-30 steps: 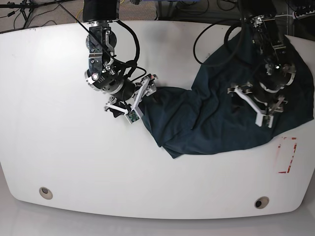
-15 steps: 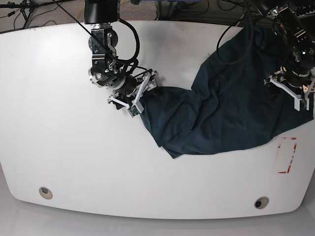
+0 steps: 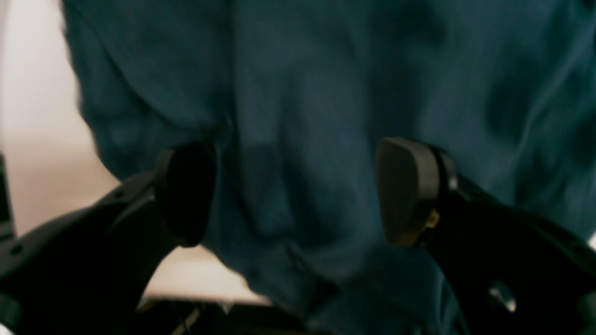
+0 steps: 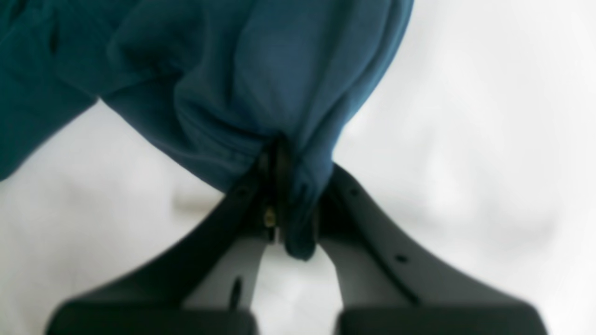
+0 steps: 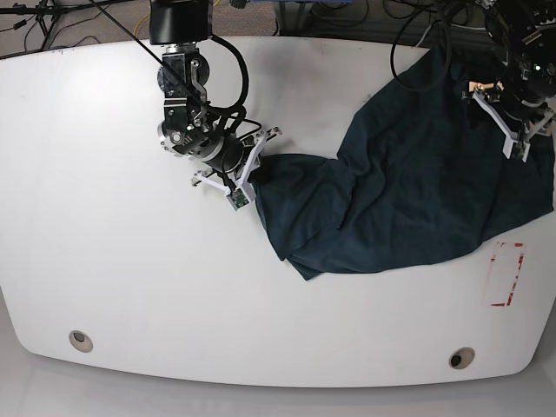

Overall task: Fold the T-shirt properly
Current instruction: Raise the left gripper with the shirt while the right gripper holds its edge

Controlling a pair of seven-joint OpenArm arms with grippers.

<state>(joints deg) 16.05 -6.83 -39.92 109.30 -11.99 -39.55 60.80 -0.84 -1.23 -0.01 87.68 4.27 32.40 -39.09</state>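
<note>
Since the earlier frame, the right gripper (image 5: 252, 178) has clamped the T-shirt (image 5: 408, 191) at its left tip, on the white table (image 5: 104, 217). Right wrist view: fingers (image 4: 251, 204) pinch bunched cloth (a thin bite). Left wrist view: left gripper (image 3: 298, 190) hovers spread, far right; pulling slowly should keep hold.

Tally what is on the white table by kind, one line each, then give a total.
T-shirt: 1, dark teal
Grippers: 2, the right gripper pinching the cloth edge, the left gripper open above it
Red tape rectangle: 1
Round table holes: 2, and
Total: 6
</note>
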